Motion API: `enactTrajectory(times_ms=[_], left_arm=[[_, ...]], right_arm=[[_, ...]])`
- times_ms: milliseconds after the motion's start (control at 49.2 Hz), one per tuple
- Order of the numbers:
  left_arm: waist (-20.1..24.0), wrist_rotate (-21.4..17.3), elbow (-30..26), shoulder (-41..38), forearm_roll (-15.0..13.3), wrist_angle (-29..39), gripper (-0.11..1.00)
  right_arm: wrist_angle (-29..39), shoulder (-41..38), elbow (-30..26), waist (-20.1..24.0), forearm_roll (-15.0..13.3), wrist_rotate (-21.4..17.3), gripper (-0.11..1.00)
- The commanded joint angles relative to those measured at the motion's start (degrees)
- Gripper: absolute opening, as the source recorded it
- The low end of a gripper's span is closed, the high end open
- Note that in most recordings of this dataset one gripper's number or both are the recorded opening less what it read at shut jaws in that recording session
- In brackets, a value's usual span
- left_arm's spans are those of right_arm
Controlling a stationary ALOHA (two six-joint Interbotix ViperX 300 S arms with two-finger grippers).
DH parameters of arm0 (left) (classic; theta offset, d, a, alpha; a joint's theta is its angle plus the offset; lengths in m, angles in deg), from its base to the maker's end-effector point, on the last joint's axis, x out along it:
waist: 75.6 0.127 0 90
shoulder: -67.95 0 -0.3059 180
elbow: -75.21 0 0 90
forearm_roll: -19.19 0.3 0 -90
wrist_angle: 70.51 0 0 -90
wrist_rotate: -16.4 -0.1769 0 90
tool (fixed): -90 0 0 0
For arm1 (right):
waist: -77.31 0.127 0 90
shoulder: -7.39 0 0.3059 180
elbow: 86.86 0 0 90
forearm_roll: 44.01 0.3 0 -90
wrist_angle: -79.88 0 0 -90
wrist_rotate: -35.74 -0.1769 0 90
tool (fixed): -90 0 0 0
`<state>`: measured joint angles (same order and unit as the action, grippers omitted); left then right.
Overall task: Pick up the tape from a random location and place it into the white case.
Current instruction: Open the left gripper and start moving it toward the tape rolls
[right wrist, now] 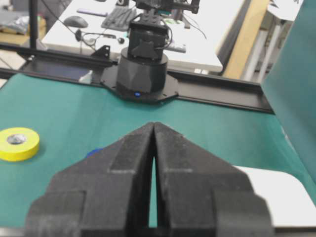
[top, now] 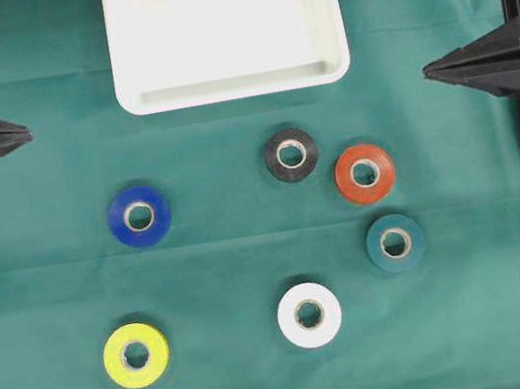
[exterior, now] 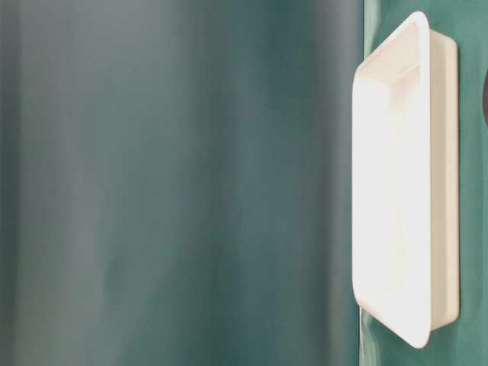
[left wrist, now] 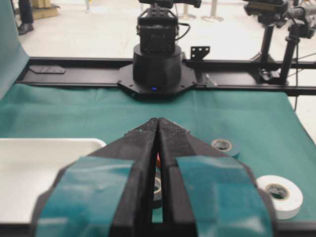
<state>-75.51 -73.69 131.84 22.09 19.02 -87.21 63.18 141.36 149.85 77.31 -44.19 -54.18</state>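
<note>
Overhead exterior view: six tape rolls lie flat on the green cloth (top: pixel 249 246), none in the white case (top: pixel 224 29) at the far edge's middle. Black tape (top: pixel 290 154) lies nearest the case, close to but not touching orange tape (top: pixel 365 173); teal tape (top: pixel 395 243), white tape (top: pixel 309 315), yellow tape (top: pixel 136 355) and blue tape (top: pixel 139 216) lie apart. The left gripper (top: pixel 27 134) and right gripper (top: pixel 427 72) sit at the side edges, fingers pressed together, empty.

White case (exterior: pixel 438 175) at right side of frame, seen turned sideways: shallow rectangular tray w/ rounded corners and raised rim, its bright interior facing left. Green cloth (exterior: pixel 471 23) shows behind it along the right edge. Dark sliver of something at mid-right edge, too cropped to identify. Left two-thirds of frame: blurred grey-green surface.
</note>
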Motion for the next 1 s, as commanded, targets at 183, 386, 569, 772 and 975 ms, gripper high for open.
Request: enactTrajectory(times_ms=[183, 386, 569, 772, 975], left_arm=[[0.09, -0.26, -3.78, -1.49, -0.18, 5.98, 0.01], [0.09, -0.26, -3.78, -1.49, -0.18, 6.42, 0.02], [0.18, -0.26, -3.78, -1.58, -0.18, 6.68, 0.02], [0.09, -0.09, -3.78, -1.58, -0.18, 6.68, 0.3], [0.09, -0.26, -3.78, -1.58, -0.18, 7.12, 0.88]], right_arm=[[3.78, -0.44, -2.99, -0.18, 0.09, -0.53, 0.0], [5.71, -0.53, -3.52, -0.18, 0.09, -0.7, 0.0], [6.68, -0.53, -3.52, -0.09, 0.09, -0.7, 0.0], [7.38, -0.53, -3.52, -0.18, 0.09, -0.88, 0.23], [8.7, -0.97, -3.6, -0.18, 0.09, -1.14, 0.83]])
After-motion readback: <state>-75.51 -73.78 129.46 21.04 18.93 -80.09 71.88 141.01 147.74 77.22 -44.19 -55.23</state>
